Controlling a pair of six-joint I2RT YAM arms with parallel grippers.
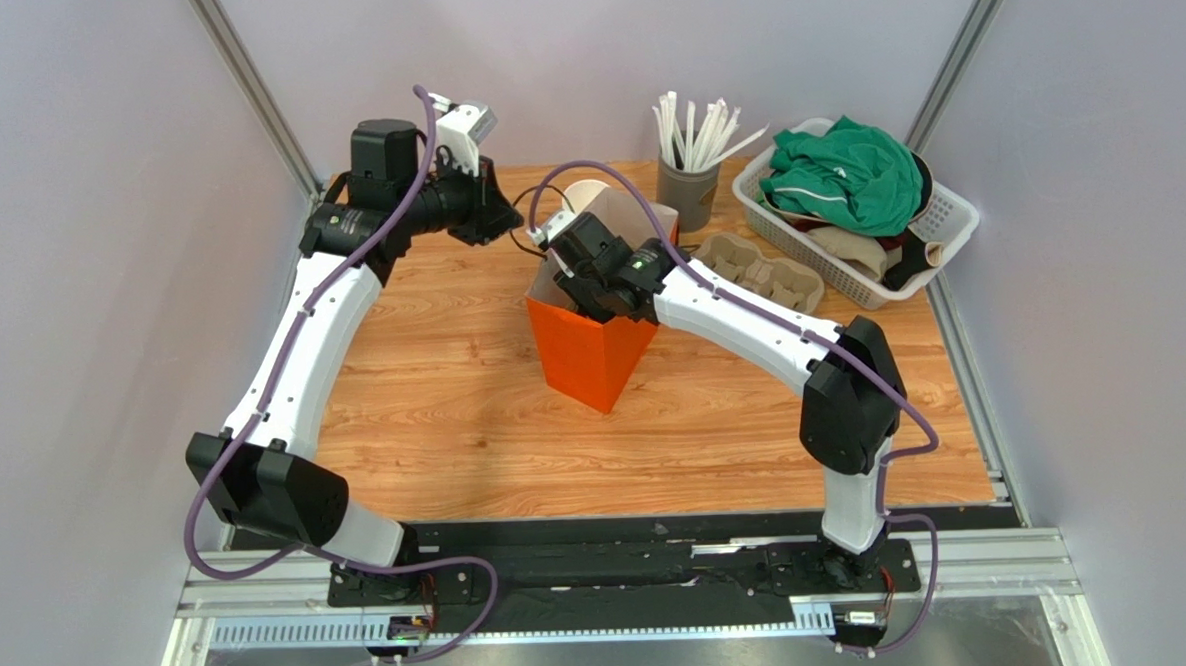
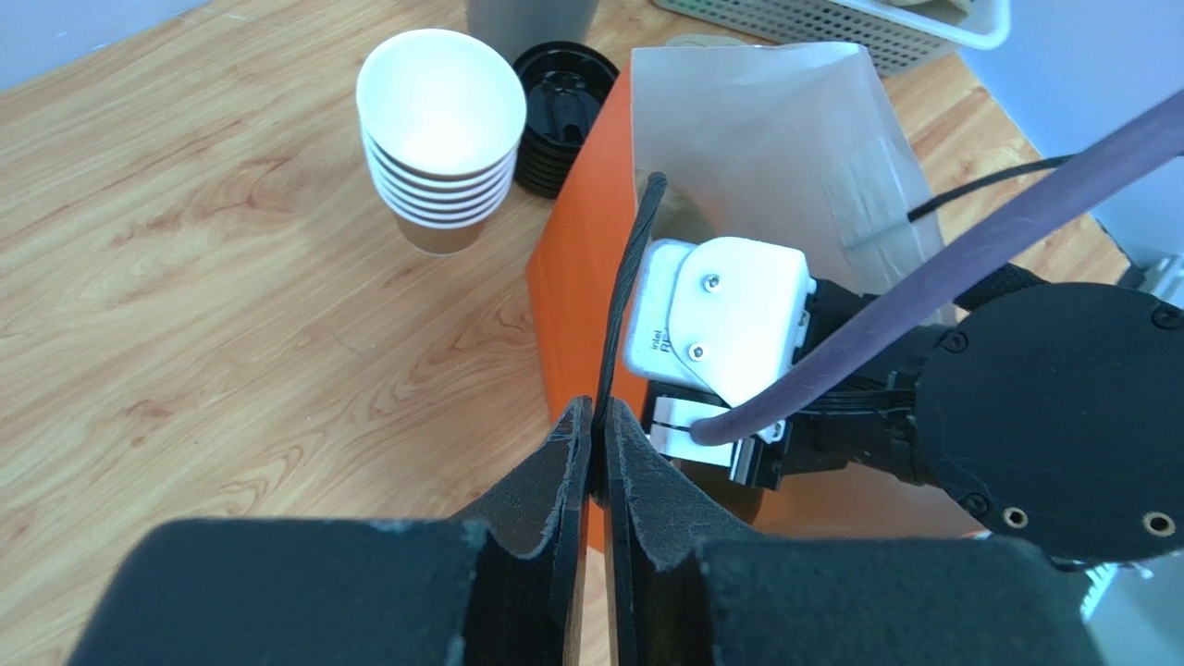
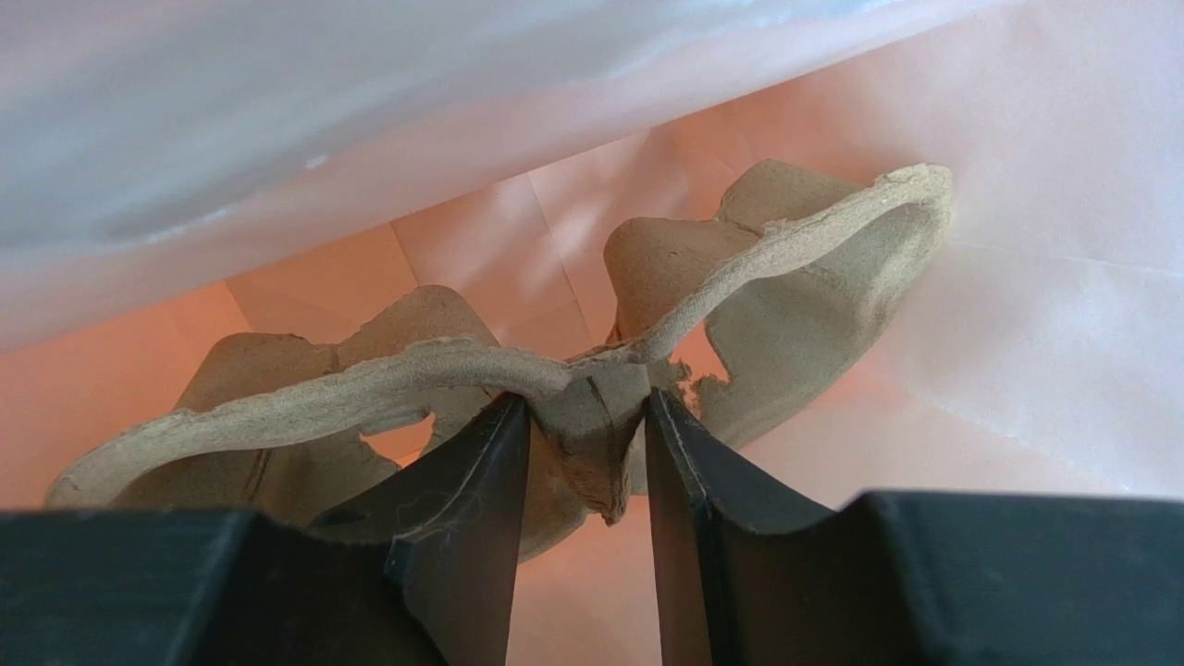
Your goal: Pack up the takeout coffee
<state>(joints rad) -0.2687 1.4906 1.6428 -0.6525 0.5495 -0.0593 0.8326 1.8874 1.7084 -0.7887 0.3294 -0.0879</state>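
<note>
- Fingers (image 2: 563, 479) of the left gripper (image 2: 599, 423) are pressed together on the black cord handle of the orange bag (image 2: 573, 278), pinching it.
- Right gripper (image 3: 584, 430) reaches down inside the bag, its fingers (image 3: 473, 486) pinching the middle ridge of a pulp cup carrier (image 3: 778, 292).
- Bag stands upright on the wooden table (image 2: 209, 305), mouth open.
- Just beside the bag are a stack of lidless paper cups (image 2: 442, 132) and a stack of black lids (image 2: 563, 90).
- Where the takeout coffee is, I cannot tell from these views.
</note>
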